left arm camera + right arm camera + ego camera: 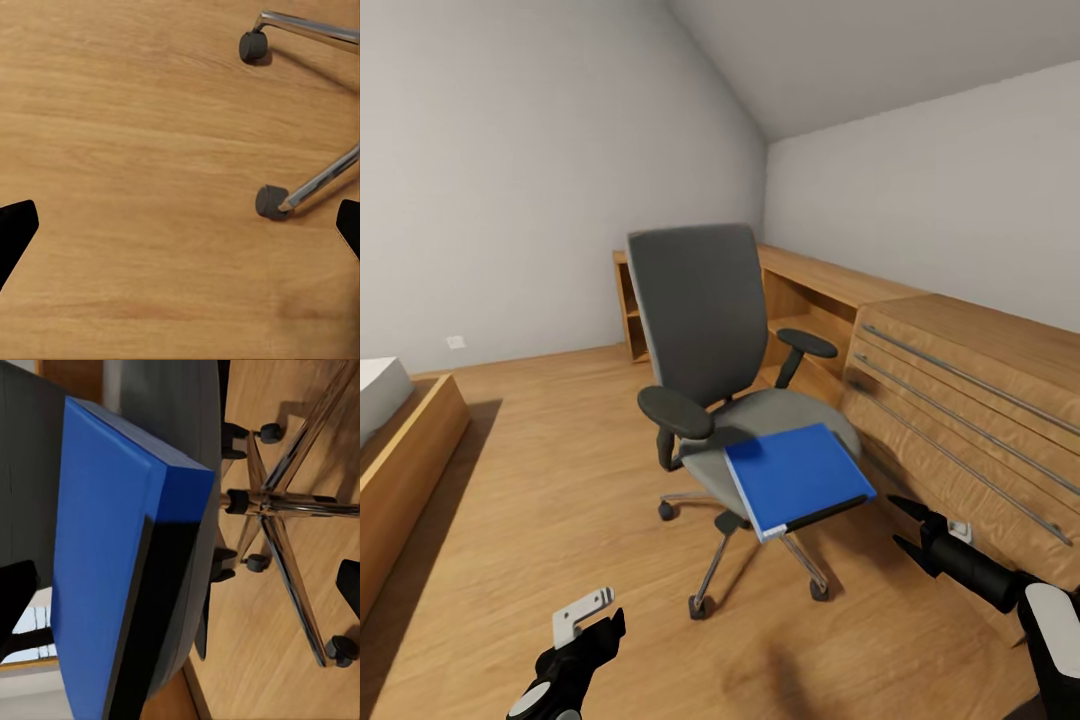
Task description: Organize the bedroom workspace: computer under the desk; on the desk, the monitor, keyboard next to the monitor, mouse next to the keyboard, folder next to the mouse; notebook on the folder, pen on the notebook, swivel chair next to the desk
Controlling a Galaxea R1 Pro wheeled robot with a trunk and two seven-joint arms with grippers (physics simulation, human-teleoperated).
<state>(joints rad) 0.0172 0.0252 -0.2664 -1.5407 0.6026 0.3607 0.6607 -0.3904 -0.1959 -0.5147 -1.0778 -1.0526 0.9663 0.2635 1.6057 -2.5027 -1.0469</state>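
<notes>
At the far left of the head view a wooden bed frame [405, 470] is seen, cut off by the picture's edge. Low in the same view the left gripper [588, 625] is held over the wooden floor [550, 480]; its fingers are spread apart and nothing is held between them. In the left wrist view only the dark tips of the fingers [16, 229] are seen at the two sides, with bare floor and two chair wheels [270, 202] between them.

In the middle the swivel chair [705, 320] is placed on the floor. The blue folder [795, 478] is laid on the front of its seat, and one corner is hanging over the seat's edge.

At the right the right gripper [908, 530] is held just beside the folder, not touching it, with its fingers apart and empty. In the right wrist view the folder [105, 577] is seen close. Behind it the chair's grey seat is partly cut off.
</notes>
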